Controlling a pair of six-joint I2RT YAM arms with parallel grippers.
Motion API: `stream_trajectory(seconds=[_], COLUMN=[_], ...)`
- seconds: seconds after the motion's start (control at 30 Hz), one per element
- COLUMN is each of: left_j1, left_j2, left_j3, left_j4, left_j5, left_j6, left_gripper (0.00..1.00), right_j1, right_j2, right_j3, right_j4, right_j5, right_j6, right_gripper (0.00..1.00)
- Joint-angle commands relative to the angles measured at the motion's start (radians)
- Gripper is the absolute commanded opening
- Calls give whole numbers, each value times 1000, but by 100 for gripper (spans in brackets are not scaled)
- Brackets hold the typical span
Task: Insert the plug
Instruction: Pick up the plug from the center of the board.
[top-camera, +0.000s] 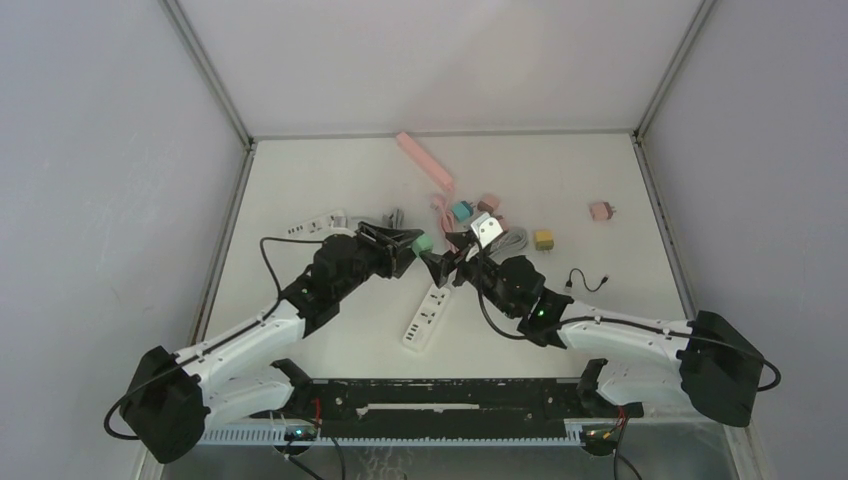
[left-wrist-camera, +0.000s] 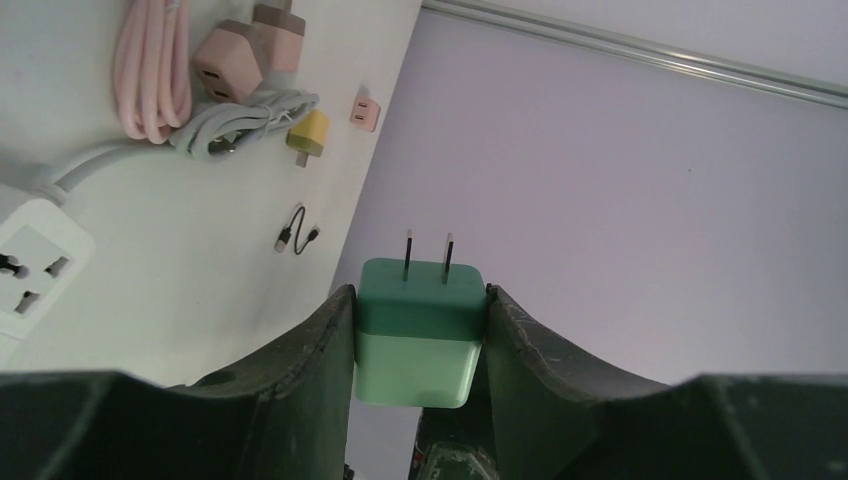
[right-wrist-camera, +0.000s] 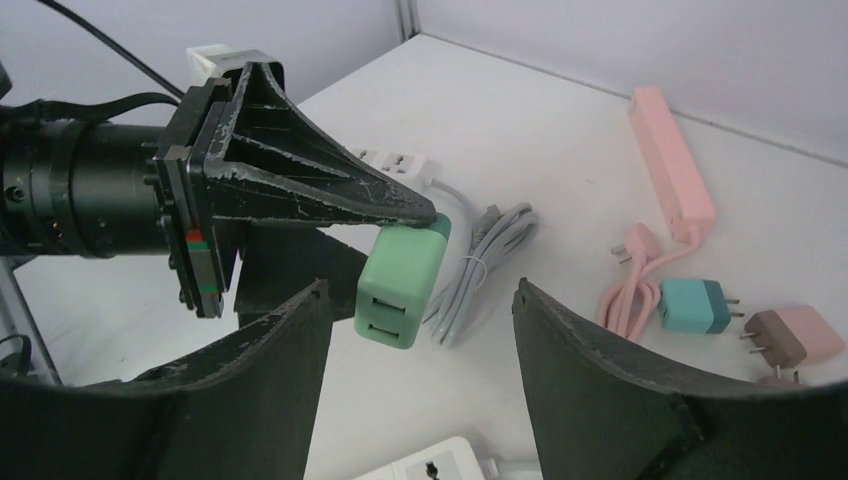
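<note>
Left gripper (left-wrist-camera: 420, 296) is clamped on the green plug (left-wrist-camera: 418, 340), one finger pressed flat against each side of the body, holding it up off the table (top-camera: 560, 180) in the gap between the two arms. Right gripper (right-wrist-camera: 420, 292) has its jaws apart, one on either side of the plug with daylight on both sides, so it's not touching it yet. This looks like a mid-air handover or regrasp rather than the actual insertion. Judging from that, the next move calls for the right jaws to come together on the faces the left fingers aren't covering, squarely enough that the plug doesn't twist, and only then for the left to let go. After that the prongs would need to be aimed down at a socket on the white power strip (top-camera: 425, 318), which lies on the table just below the meeting point in the top view. The plug itself is a chunky little two-tone cube charger: a darker green band at the prong end and a paler mint body. Two thin flat metal prongs stick straight out, parallel and not bent as far as the left wrist view shows. The opposite face has two slot-shaped ports stacked one over the other, and that's the face turned toward the right wrist camera
</note>
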Motion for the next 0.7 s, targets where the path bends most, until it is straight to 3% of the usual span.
stream_trajectory(seconds=[0.0, 0.5, 0.67], left_j1=[-12, -42, -46], left_j2=[9, 15, 27], left_j3=[25, -6, -12], left_j4=[120, 178, 204], left_j5=[3, -30, -11], left_j6=[-63, -116, -122], left_gripper=[0, 0, 0], right_j1=[4, 15, 19], right_j2=[38, 98, 98], right_j3=[34, 58, 58], right_j4=[133, 191, 194], right_j5=[50, 91, 101], right_j6=[39, 53, 51], right_gripper=[73, 62, 51])
